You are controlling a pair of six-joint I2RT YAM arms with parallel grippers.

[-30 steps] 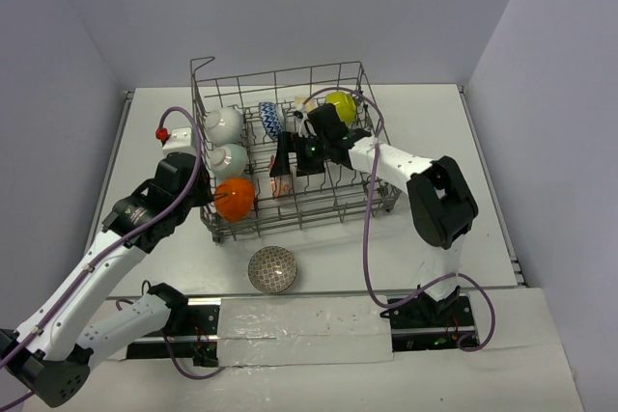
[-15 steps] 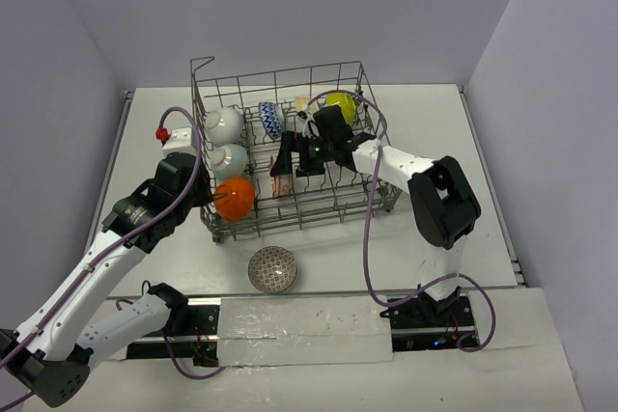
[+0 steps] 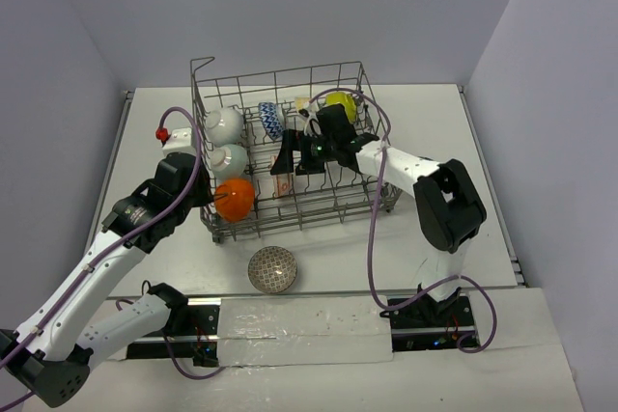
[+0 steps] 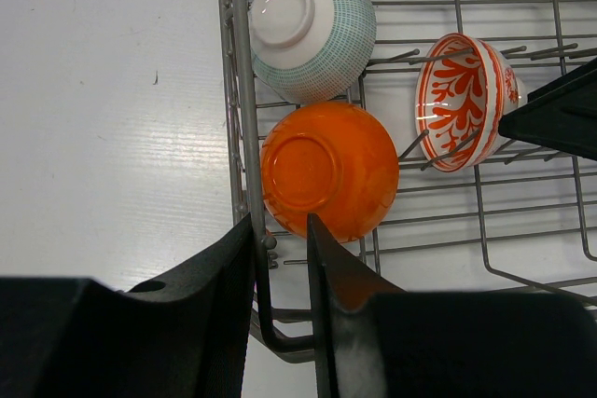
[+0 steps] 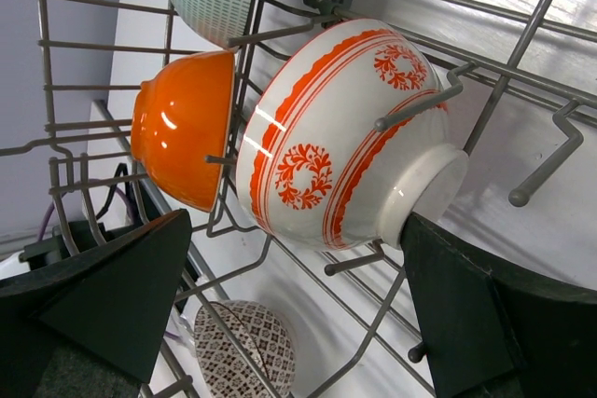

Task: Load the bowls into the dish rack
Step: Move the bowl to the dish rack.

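Nearest to the arms, a grey patterned bowl (image 3: 272,269) sits alone on the white table (image 3: 435,123), just outside the near edge of the dish rack (image 4: 239,90). The left gripper (image 4: 278,230) hovers at the rack's near-left corner. Its jaws are narrow, the rack's edge wire runs up through the gap, and daylight shows on one side, so nothing is pinched.

Right behind those fingers the orange bowl (image 4: 328,170) stands on its edge among the tines, foot facing the left wrist camera. Past it, along the same left side, comes a white bowl with a green grid pattern (image 4: 308,30), then a plain white bowl (image 3: 224,123).

Over in the middle of the rack, the right gripper (image 5: 294,230) reaches down with its jaws spread wide on either side of the red-white bowl (image 5: 345,137). That bowl leans on its side against the tines, its foot close to one finger (image 5: 485,314), and the jaws are not clamped on it.

At the far end, a blue-white bowl (image 3: 271,120) stands on edge, and a lime bowl (image 3: 340,103) sits near the far-right corner
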